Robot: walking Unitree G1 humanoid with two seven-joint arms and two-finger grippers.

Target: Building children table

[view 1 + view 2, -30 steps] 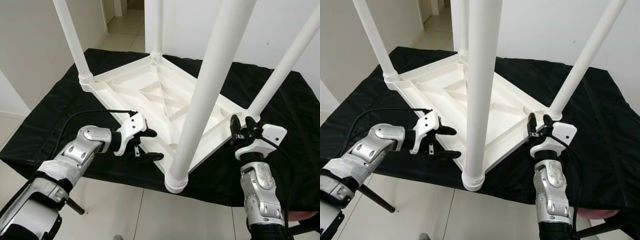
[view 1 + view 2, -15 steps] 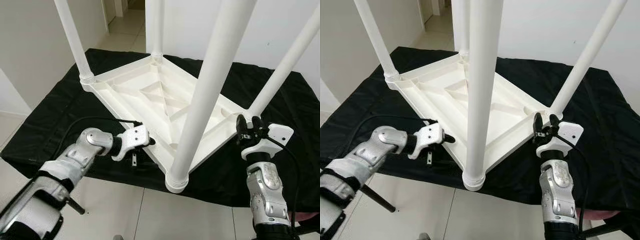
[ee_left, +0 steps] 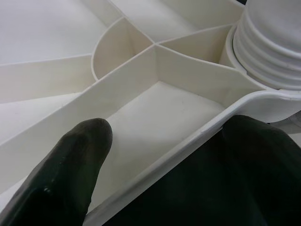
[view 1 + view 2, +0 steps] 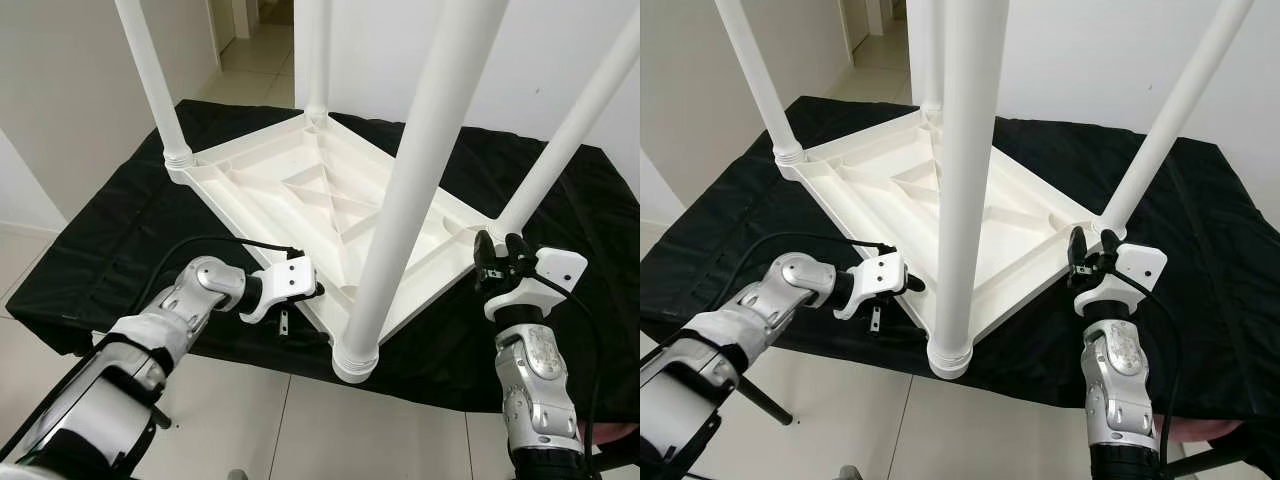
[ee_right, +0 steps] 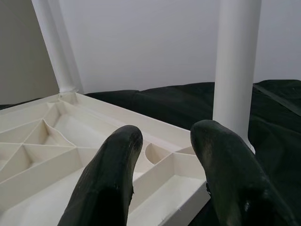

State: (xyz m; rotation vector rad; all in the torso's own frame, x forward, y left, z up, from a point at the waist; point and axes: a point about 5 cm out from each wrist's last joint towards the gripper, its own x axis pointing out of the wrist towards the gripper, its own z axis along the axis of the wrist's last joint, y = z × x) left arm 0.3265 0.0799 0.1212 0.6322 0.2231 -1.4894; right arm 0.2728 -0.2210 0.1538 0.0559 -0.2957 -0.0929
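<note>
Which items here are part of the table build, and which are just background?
Job:
- white plastic tabletop, upside down
- four white round legs, e.g. nearest
- left gripper straddling tabletop rim
- right gripper at right corner

Background:
- black cloth beneath
- tiled floor
</note>
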